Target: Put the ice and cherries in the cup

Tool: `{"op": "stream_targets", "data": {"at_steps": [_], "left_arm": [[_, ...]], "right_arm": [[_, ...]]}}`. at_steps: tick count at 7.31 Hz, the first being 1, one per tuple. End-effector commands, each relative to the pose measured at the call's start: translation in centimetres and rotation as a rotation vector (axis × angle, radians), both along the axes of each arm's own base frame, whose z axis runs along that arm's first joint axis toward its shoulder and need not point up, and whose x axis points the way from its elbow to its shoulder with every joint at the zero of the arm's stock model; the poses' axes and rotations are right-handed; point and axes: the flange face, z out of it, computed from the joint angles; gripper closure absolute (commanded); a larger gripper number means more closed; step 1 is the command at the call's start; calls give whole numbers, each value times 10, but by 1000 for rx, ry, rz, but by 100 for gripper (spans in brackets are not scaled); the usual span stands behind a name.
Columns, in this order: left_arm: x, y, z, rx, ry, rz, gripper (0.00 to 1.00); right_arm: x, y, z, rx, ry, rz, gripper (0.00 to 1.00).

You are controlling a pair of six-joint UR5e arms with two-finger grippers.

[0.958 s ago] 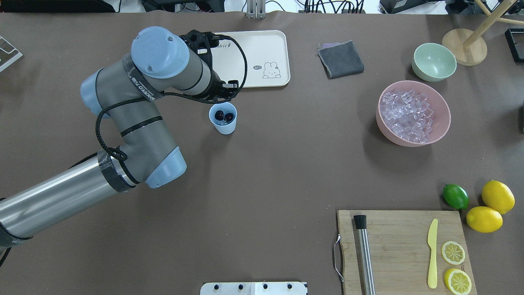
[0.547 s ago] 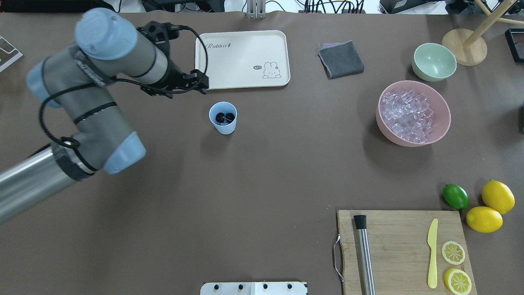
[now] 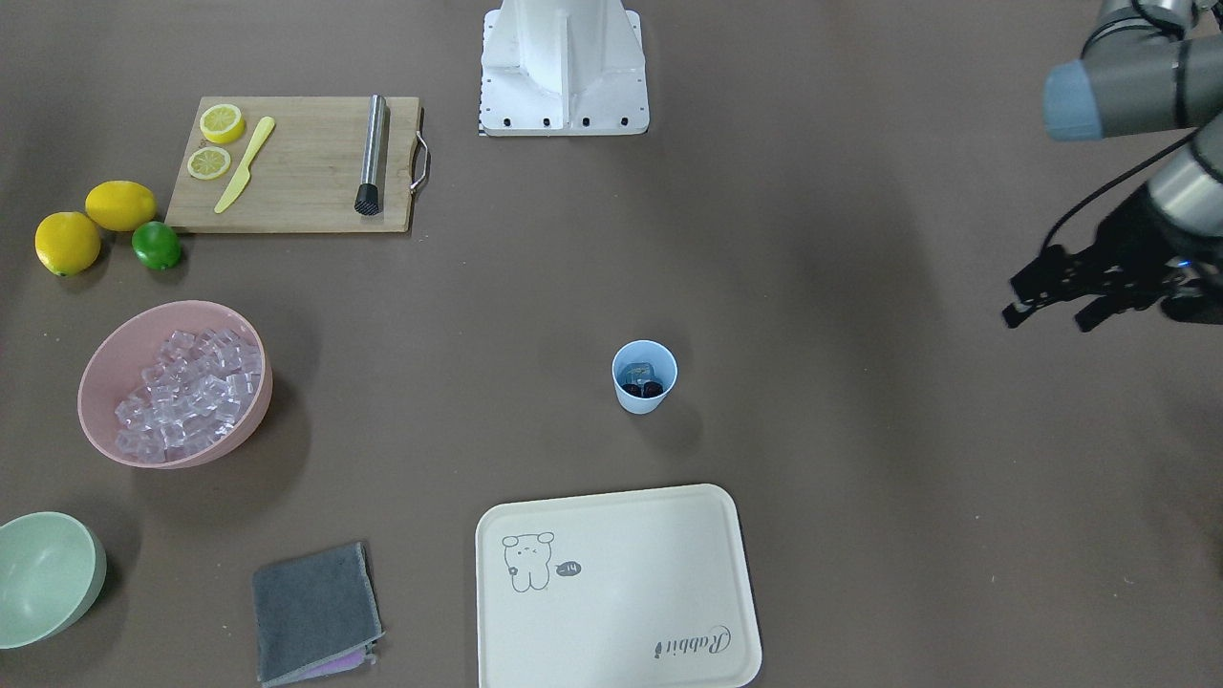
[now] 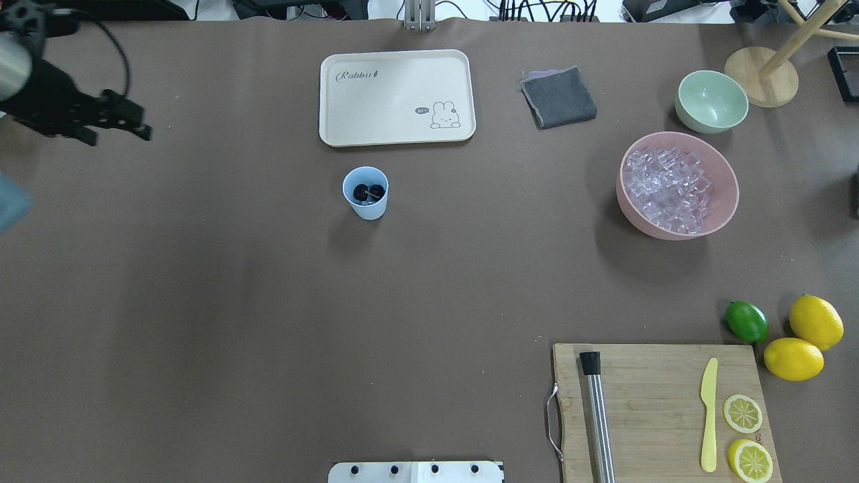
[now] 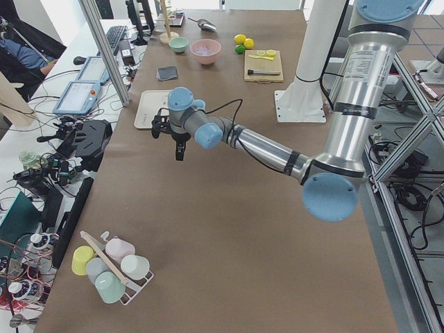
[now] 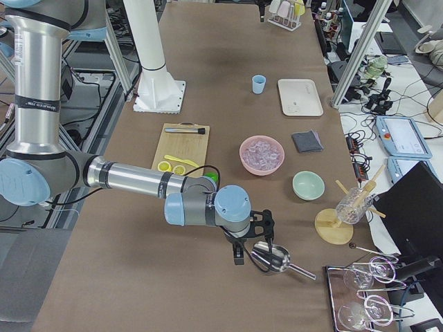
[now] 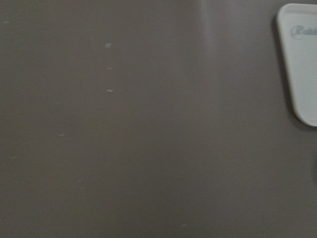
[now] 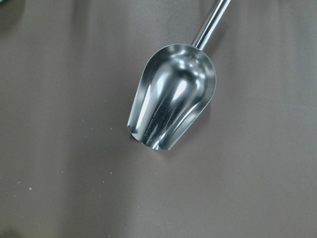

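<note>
1. Front-facing: the left hand [image 3: 1043, 321], fingers apart and empty, hangs well apart from the light-blue cup [image 3: 645, 394], which holds the cherries [image 3: 642, 389].
2. Overhead: the cup stands on the bench [image 4: 429, 288], far from that hand.
3. Right side: the right hand [image 6: 241, 253] hovers just beside a metal scoop [image 6: 274, 260]; it is open and empty.

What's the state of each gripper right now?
Left gripper: open, holding nothing.
Right gripper: open, holding nothing.

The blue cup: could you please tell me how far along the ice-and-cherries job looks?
Done: the cherries lie in the cup, with what looks like ice alongside. In hand: nothing; the left gripper is open and empty, far from the cup. Left: little, apparently; the scoop lies empty on the table.
</note>
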Motion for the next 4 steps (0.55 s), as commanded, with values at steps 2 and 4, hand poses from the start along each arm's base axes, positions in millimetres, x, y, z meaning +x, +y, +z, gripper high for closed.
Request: {"op": "stream_targets", "data": {"at_steps": [2, 4], "left_arm": [[-113, 71, 115, -7, -37, 9, 3], [-174, 81, 151, 1, -20, -45, 2]], "right_arm": [[0, 3, 2, -6, -2, 1, 1], [-1, 3, 1, -4, -6, -1, 1]]}}
